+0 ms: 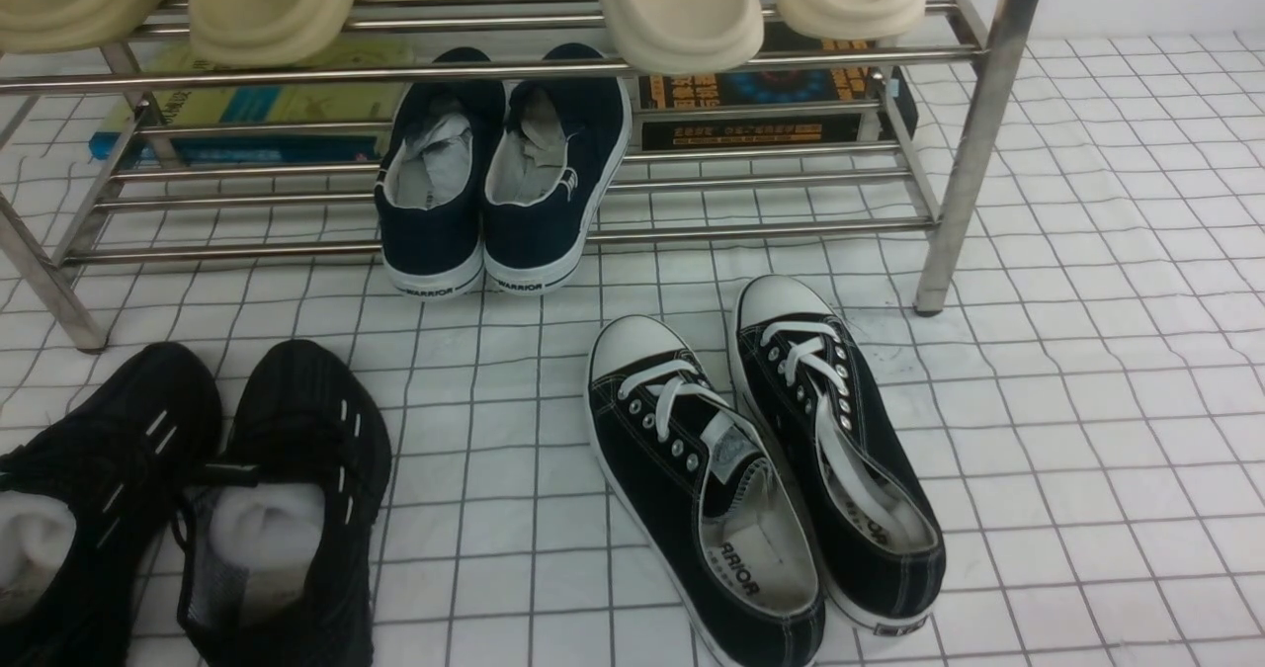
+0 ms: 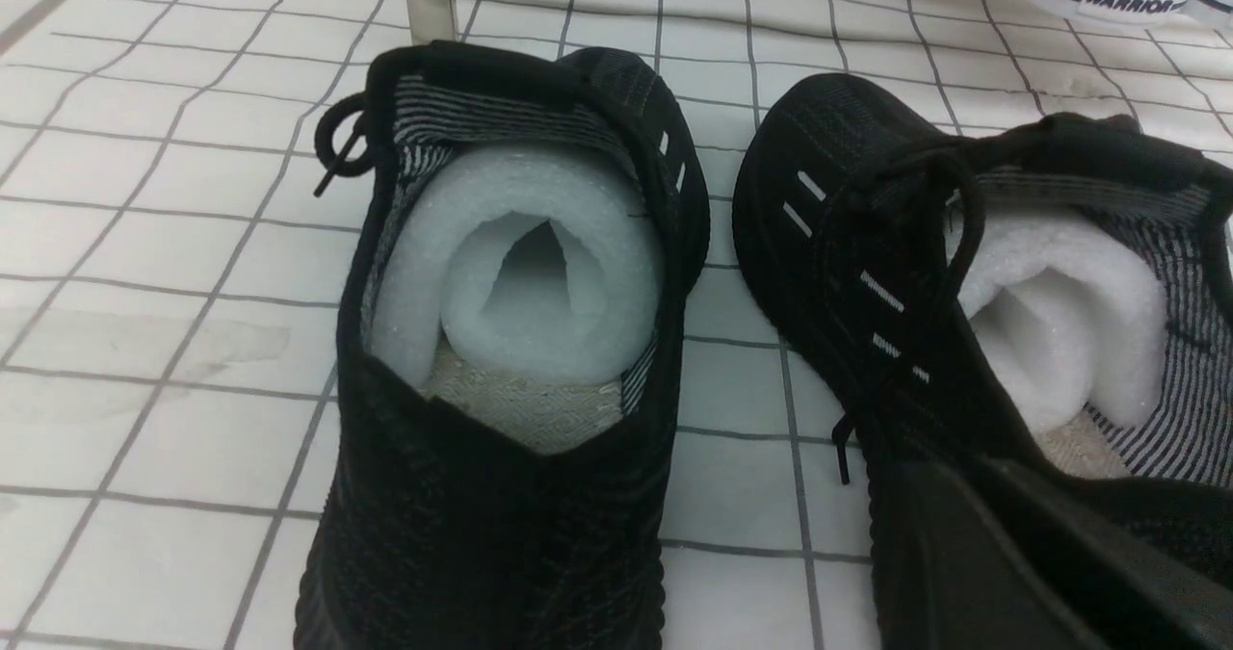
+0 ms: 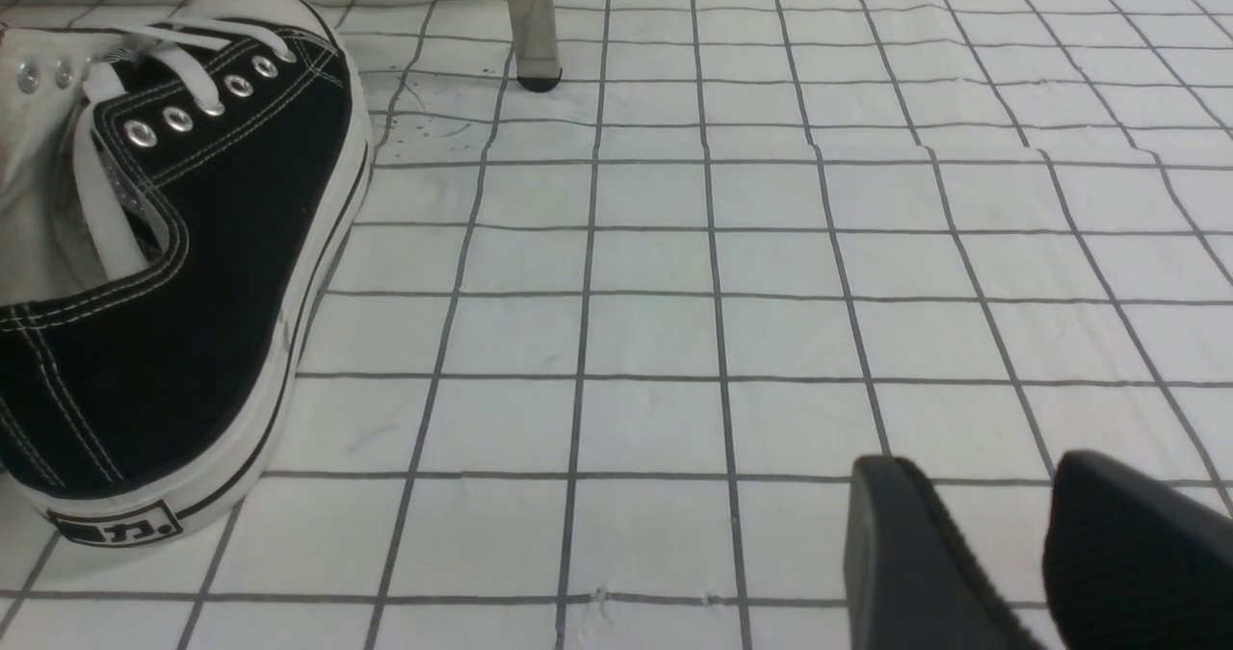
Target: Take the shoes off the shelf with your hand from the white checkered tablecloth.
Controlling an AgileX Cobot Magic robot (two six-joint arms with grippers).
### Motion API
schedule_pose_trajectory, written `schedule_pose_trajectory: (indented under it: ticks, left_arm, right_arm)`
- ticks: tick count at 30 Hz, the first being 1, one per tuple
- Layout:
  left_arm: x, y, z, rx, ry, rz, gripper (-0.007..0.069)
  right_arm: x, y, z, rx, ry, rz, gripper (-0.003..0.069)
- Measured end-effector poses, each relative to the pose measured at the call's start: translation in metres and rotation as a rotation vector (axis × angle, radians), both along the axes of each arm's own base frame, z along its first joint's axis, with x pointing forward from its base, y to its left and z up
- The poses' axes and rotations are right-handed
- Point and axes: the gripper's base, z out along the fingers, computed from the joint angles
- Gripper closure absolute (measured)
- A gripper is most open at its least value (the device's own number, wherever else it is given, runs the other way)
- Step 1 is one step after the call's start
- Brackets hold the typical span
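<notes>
The shoes, two all-black knit sneakers point(image 1: 287, 489) stuffed with white foam, stand side by side on the white checkered tablecloth point(image 1: 1087, 400) at the front left, in front of the shelf point(image 1: 494, 66). In the left wrist view both shoes point(image 2: 501, 342) fill the frame from behind. My left gripper point(image 2: 973, 481) sits at the heel of the one nearer the shelf's middle, its dark fingers point(image 2: 925, 554) close together on the heel's edge. My right gripper point(image 3: 983, 472) hangs low over bare cloth, open and empty. Neither gripper shows in the front view.
Navy white-soled low-tops point(image 1: 504, 183) sit on the shelf's lower tier. Black canvas sneakers with white toes point(image 1: 761, 469) lie on the cloth right of centre, close to my right gripper. Beige slippers point(image 1: 672, 5) rest on the upper tier, boxes point(image 1: 771, 94) behind. The shelf's leg point(image 1: 973, 153) stands at right.
</notes>
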Motion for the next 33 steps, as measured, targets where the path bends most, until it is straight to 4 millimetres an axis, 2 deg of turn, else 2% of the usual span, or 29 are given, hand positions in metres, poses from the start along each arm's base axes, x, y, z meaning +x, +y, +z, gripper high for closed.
schedule_pose_trajectory:
  ticks: [33]
  left_arm:
    - [0.0, 0.0, 0.0, 0.0, 0.0, 0.0, 0.0548]
  right_arm:
    - [0.0, 0.0, 0.0, -0.001, 0.0, 0.0, 0.042]
